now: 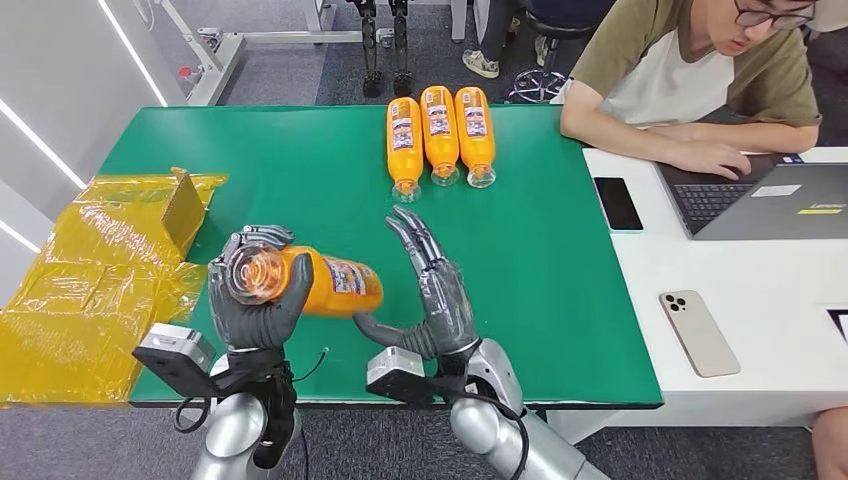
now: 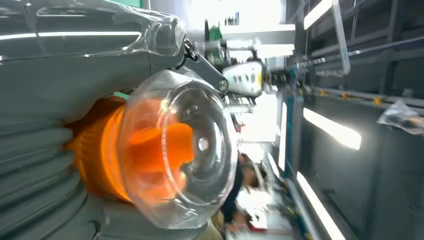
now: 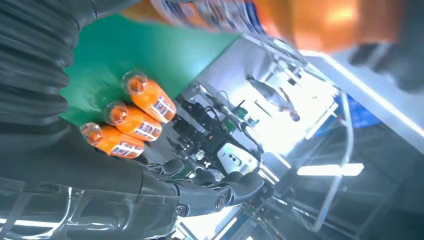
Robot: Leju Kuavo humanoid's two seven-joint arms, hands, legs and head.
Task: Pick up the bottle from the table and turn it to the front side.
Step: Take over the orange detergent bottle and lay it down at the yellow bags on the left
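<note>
- Now the left hand (image 1: 255, 300) grips the bottle (image 1: 315, 282) at its clear cap end, holding it lying sideways above the near part of the green table (image 1: 540, 280).
- From the left wrist, the clear cap (image 2: 182, 147) faces the camera.
- Right hand (image 1: 435, 290) stands beside the bottle with its fingers stretched apart, thumb under the bottle's far end; contact unclear.
- Three more bottles (image 1: 440, 135) lie side by side at the far edge.
- Yellow plastic wrap (image 1: 90, 290) sits at the left.
</note>
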